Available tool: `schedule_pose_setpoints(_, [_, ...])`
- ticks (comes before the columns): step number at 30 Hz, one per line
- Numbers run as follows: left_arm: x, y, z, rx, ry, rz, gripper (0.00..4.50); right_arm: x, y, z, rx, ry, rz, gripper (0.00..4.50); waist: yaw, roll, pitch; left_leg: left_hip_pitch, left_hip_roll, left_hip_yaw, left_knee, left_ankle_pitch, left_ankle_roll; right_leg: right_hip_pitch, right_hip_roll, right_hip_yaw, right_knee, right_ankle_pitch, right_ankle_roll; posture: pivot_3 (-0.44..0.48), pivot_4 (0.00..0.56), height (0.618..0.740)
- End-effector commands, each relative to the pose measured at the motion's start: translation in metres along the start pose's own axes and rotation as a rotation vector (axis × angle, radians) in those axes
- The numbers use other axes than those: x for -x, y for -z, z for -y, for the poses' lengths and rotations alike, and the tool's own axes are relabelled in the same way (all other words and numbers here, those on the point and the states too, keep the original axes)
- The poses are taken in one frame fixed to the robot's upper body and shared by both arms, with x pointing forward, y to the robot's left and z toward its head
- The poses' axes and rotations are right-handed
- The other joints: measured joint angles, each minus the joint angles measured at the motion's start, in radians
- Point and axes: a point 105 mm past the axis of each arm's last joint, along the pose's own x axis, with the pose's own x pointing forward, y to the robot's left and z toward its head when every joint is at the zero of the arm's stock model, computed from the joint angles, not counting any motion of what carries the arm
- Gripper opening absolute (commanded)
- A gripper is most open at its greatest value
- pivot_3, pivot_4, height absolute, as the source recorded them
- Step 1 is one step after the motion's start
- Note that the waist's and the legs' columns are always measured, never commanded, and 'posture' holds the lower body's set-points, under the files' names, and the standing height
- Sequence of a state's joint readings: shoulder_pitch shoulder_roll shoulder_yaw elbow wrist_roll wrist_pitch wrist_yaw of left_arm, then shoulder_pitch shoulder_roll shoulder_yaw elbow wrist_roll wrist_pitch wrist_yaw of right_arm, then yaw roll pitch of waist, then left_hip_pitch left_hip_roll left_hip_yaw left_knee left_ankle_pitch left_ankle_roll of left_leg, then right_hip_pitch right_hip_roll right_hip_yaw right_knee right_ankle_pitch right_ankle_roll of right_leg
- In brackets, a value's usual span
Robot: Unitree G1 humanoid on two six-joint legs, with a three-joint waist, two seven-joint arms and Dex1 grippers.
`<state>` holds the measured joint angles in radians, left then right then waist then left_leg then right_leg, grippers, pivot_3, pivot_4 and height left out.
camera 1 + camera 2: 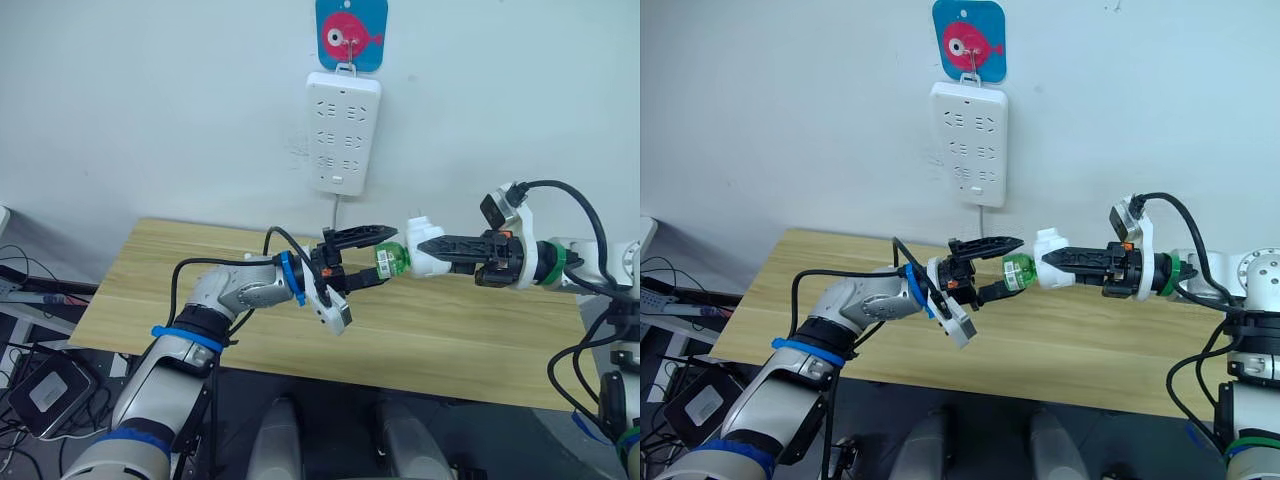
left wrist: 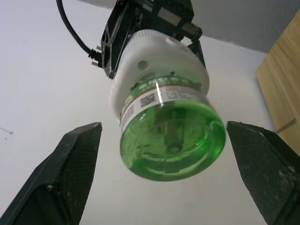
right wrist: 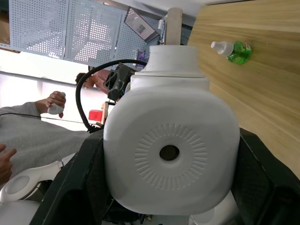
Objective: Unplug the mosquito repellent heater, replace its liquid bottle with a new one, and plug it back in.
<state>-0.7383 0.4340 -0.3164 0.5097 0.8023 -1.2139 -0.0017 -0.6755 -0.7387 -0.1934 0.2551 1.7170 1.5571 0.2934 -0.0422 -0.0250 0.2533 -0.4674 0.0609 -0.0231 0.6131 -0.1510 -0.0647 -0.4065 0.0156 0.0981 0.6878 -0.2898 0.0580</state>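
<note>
Holding the heater (image 1: 425,252) clamped in my right gripper (image 1: 437,246) above the table (image 1: 470,330), unplugged, I have the left gripper (image 1: 372,256) spread wide around its green bottle (image 1: 391,261), so next I close and unscrew.

A white mosquito repellent heater (image 3: 171,152) with a green liquid bottle (image 2: 172,134) is seen; black fingers (image 2: 70,166) flank it.

Both arms raised above the table, tips facing each other, left gripper (image 1: 362,258) with fingers spread wide either side of the bottle base, right gripper (image 1: 432,247) reaching leftward, clamped on the heater (image 1: 424,243)
</note>
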Motion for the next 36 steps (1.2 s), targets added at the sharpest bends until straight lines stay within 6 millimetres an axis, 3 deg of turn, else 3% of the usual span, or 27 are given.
schedule_pose_setpoints(1, [-0.004, -0.007, -0.011, -0.035, -0.041, 0.059, 4.47, 0.003, -0.002, -0.011, 0.033, -0.032, 0.014, 3.02, 0.0, 0.0, 0.0, 0.0, 0.0, 0.0, 0.0, 0.0, 0.0, 0.0, 0.0, 0.0, 0.001, 0.0, 0.0, -0.056, 0.224, 0.74])
schedule_pose_setpoints(9, [-0.004, -0.01, -0.008, -0.024, -0.039, 0.076, 4.47, 0.002, -0.002, -0.012, 0.026, -0.025, 0.021, 3.02, -0.002, 0.0, 0.0, 0.001, 0.0, 0.0, 0.001, 0.0, 0.0, 0.0, 0.0, 0.0, 0.003, 0.0, 0.0, -0.059, 0.225, 0.74])
schedule_pose_setpoints(12, [-0.003, -0.01, -0.006, -0.013, -0.032, 0.075, 3.9, 0.002, -0.002, -0.012, 0.023, -0.026, 0.021, 3.02, -0.006, 0.0, 0.0, 0.001, 0.0, 0.0, 0.001, 0.0, 0.0, 0.0, 0.0, 0.0, 0.004, 0.0, 0.0, -0.059, 0.225, 0.74])
schedule_pose_setpoints(17, [-0.005, -0.006, -0.008, 0.015, -0.051, 0.052, 2.37, 0.003, -0.001, -0.013, 0.017, -0.028, 0.016, 3.02, -0.011, 0.0, 0.0, 0.001, 0.0, 0.0, 0.002, 0.0, 0.0, 0.0, 0.0, 0.0, 0.004, 0.0, 0.0, -0.061, 0.229, 0.74])
schedule_pose_setpoints(21, [-0.007, -0.013, -0.014, 0.067, -0.077, 0.09, 2.25, 0.003, 0.002, -0.013, 0.019, -0.023, -0.009, 3.02, -0.012, 0.0, 0.0, 0.001, 0.0, 0.0, 0.002, 0.0, 0.0, 0.0, 0.0, 0.0, 0.005, 0.0, 0.0, -0.061, 0.229, 0.74])
schedule_pose_setpoints(23, [-0.011, -0.022, -0.017, 0.2, -0.097, 0.125, 2.25, 0.003, 0.005, -0.013, 0.029, -0.015, -0.03, 3.02, -0.014, 0.0, 0.0, 0.001, 0.0, 0.0, 0.002, 0.001, 0.0, 0.0, 0.0, 0.0, 0.005, 0.0, 0.0, -0.061, 0.229, 0.74])
schedule_pose_setpoints(26, [-0.018, -0.019, -0.032, 0.722, -0.138, 0.064, 2.25, 0.003, 0.006, -0.013, 0.051, -0.003, -0.046, 3.02, -0.016, 0.0, 0.0, 0.001, 0.0, -0.001, 0.002, 0.0, 0.0, 0.0, 0.0, 0.0, 0.007, 0.0, 0.0, -0.057, 0.24, 0.74])
schedule_pose_setpoints(30, [-0.017, -0.017, -0.049, 1.453, -0.068, 0.078, 2.25, 0.007, 0.005, -0.013, 0.076, 0.009, -0.054, 3.02, -0.017, 0.0, 0.001, 0.001, 0.002, -0.004, 0.004, 0.001, 0.001, -0.001, 0.001, -0.003, 0.01, -0.001, -0.002, -0.057, 0.24, 0.74])
schedule_pose_setpoints(34, [0.003, 0.017, -0.042, 2.331, -0.228, 0.027, 2.25, 0.005, 0.005, -0.013, 0.114, 0.019, -0.07, 3.02, -0.019, 0.002, 0.002, 0.003, 0.002, -0.006, 0.011, 0.001, 0.002, 0.001, 0.003, -0.003, 0.015, -0.004, 0.003, -0.054, 0.241, 0.74])
schedule_pose_setpoints(36, [0.013, 0.021, -0.036, 2.576, -0.279, 0.073, 2.25, 0.003, 0.004, -0.016, 0.126, 0.009, -0.067, 3.02, -0.023, 0.002, 0.002, 0.002, 0.002, -0.005, 0.014, 0.001, 0.002, 0.002, 0.003, -0.003, 0.014, -0.005, 0.003, -0.052, 0.245, 0.74])
